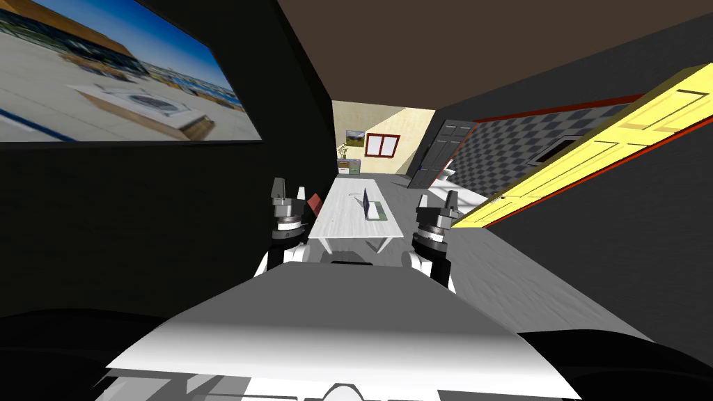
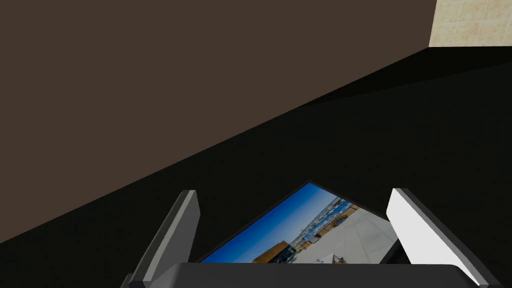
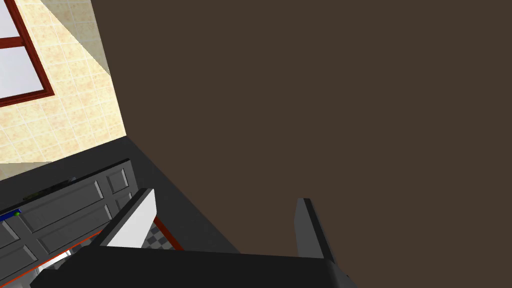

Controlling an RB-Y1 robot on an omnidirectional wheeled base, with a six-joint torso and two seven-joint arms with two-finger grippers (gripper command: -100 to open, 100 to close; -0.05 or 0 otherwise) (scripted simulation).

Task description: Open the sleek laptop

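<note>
Progress: reach not begun, we stand well apart from the worktop (image 1: 348, 226) | laptop (image 1: 372, 206) on the worktop, near its right edge | left end effector (image 2: 295, 191) and right end effector (image 3: 225, 195) wide, empty

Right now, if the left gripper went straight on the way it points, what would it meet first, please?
The left gripper would probably meet the black wall above the large picture, below the brown ceiling; depth is unclear.
</note>
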